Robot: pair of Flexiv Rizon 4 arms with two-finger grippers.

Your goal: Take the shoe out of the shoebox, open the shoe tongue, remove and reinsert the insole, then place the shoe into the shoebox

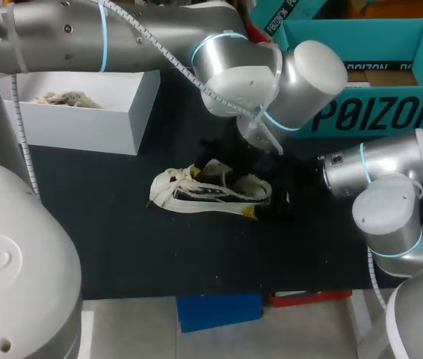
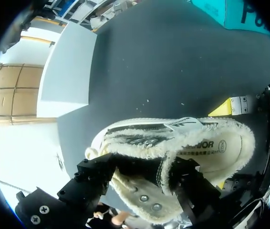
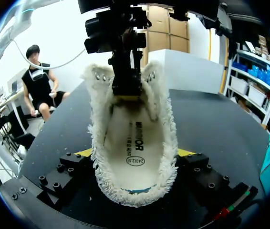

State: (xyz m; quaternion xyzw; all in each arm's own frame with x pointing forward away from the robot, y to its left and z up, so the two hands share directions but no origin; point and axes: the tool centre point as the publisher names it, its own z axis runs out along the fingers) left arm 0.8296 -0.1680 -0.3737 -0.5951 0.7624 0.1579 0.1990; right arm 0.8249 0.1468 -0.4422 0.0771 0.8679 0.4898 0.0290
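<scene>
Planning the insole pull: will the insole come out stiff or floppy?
Probably floppy and light: the insole looks thin and lies flat in the shoe. The fleecy lining crowding its edges may drag on it, so it might buckle rather than slide out cleanly.

A robotics lab is indicated. Two grey jointed arms, the left arm [image 1: 122,37] and the right arm [image 1: 383,209], are set at a table [image 1: 122,247] covered in plain black matting. A cable [image 1: 163,48] is run along the left arm. A shoe [image 1: 211,191] is laid on the matting, with a white box [image 1: 84,123] and a teal shoebox [image 1: 376,82] placed at the far edge.
</scene>
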